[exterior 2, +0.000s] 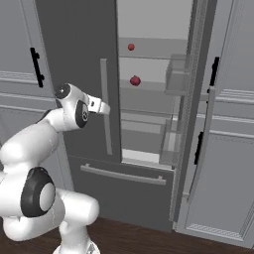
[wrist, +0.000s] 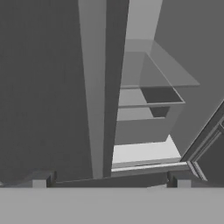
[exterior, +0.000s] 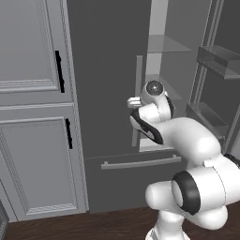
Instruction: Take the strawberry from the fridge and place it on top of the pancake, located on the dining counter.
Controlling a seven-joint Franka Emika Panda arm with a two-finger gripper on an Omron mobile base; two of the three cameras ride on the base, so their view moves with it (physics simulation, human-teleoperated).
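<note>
Beside the closed fridge point(exterior 2: 79, 74) door, jaws point(wrist: 111, 180) fully open and empty must be raised toward the upper-shelf strawberry point(exterior 2: 131, 47), avoiding the larger crimson fruit point(exterior 2: 135, 81).

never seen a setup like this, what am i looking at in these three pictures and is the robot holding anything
This is a rendered kitchen with a white robot arm on a driving base. Two pictures come from cameras on the base, behind the arm to its left and right; the third looks along the hand itself. The arm faces a dark grey fridge whose right door is swung open. On the glass shelves inside sit a tiny red strawberry and, one shelf lower, a larger dark red fruit. The tool is open and holds nothing; it hangs in front of the closed left door, by its pale bar handle. Light grey cabinets flank the fridge.
</note>
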